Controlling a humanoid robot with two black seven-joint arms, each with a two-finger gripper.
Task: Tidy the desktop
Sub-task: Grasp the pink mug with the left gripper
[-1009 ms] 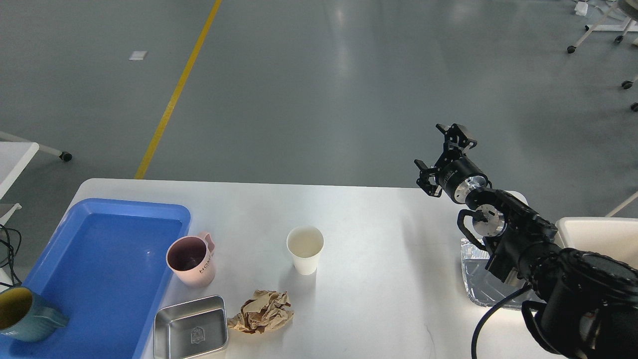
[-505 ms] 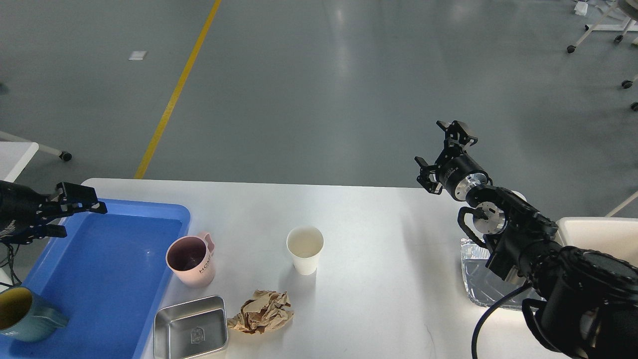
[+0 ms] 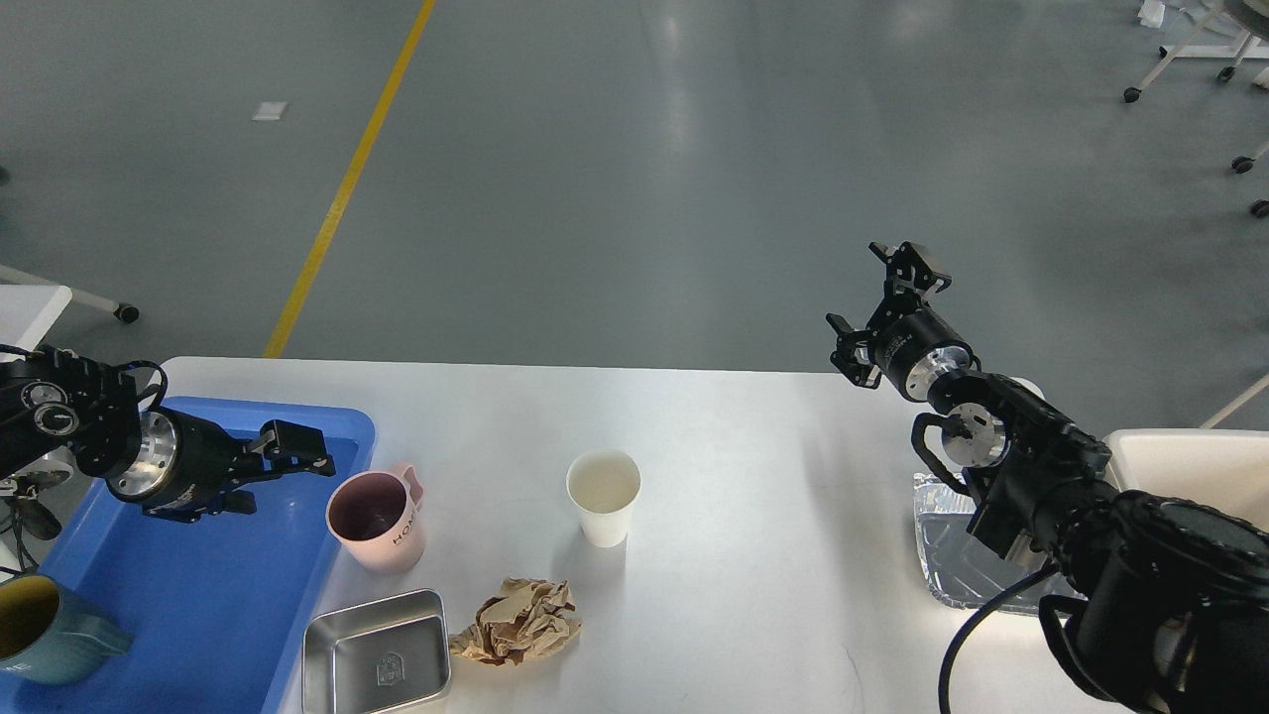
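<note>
Bottom left: steel tin point(image 3: 377, 659) and crumpled brown paper point(image 3: 519, 621) lie loose on the white tabletop point(image 3: 753, 555), likely awaiting sorting. Mid frame: pink mug point(image 3: 375, 519) beside blue tray point(image 3: 213, 585); left gripper point(image 3: 283, 464) over tray, jaws apart, probably lined up for the mug. Upper right: right gripper point(image 3: 880, 307) raised past the far edge, jaws apart, empty

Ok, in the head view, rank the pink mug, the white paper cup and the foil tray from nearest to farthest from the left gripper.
1. Pink mug: just right of the left gripper, beside the blue tray.
2. White paper cup: mid-table, farther right.
3. Foil tray: far right, partly under the right arm.
</note>
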